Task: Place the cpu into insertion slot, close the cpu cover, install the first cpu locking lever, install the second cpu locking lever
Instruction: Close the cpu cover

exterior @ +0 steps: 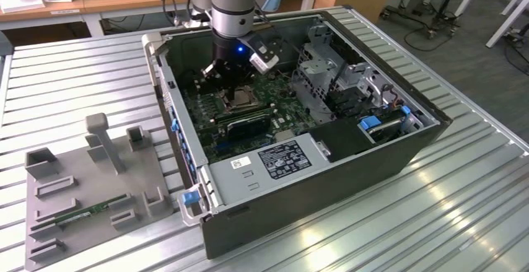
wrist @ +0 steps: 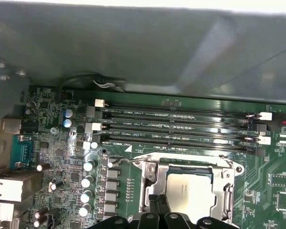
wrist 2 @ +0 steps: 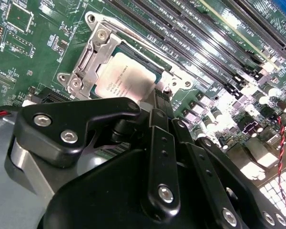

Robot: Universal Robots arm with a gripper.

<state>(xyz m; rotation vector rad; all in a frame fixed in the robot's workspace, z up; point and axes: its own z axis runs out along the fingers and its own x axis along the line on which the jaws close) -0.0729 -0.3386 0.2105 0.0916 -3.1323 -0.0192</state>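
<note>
Silvery-tan metal: the cpu lies seated in the insertion slot, with the cpu cover down around it. The tool hovers at the socket's edge, tips together, gripping nothing. For the locking lever, I'd press the wire alone, steadily, clear of the chip face.

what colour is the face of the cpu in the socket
Silvery-tan metal; the small flat square cpu chip shows best in the second wrist view.
</note>
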